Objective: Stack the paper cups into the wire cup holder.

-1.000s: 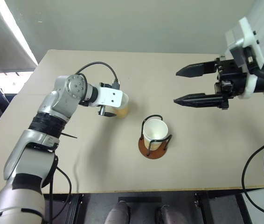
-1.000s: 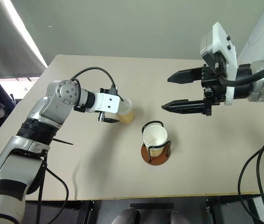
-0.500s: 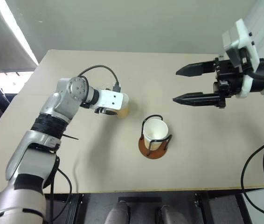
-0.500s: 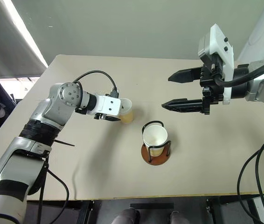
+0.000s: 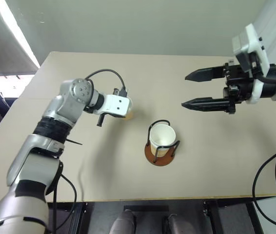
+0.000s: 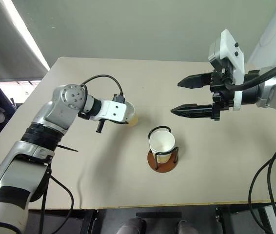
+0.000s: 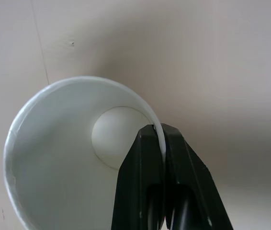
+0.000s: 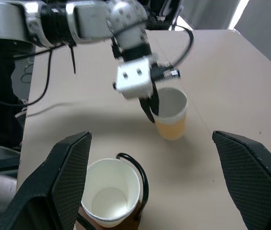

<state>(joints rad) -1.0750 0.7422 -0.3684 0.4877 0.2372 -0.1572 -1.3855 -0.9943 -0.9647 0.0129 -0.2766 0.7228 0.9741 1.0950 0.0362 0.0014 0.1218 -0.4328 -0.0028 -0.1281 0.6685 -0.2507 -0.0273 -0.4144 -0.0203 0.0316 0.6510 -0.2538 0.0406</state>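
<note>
Tan paper, white inside: that is the loose paper cup (image 8: 172, 114), and the left gripper (image 7: 159, 139) has it by the rim, one black finger (image 7: 140, 177) inside the wall and the other outside, pinched tight on the thin edge. The left arm reaches out over the beige table (image 5: 216, 161) with its elbow bent and the wrist angled down and across toward the middle. The cup sits upright at the fingertips, its base at the tabletop; whether it touches the surface cannot be told.

Off to the right of that pinched cup, and nearer the robot, stands the wire cup holder (image 5: 160, 155), its reddish-brown disc flat on the table and black loops rising around a second paper cup (image 5: 163, 138) already seated inside, mouth up. The two cups are near each other but clearly apart.

Over on the other side, the right gripper (image 5: 192, 89) hangs above the table, held roughly level and pointing across toward the left arm, its two long fingers spread wide with nothing between them. The holder lies below and slightly ahead of those fingertips.
</note>
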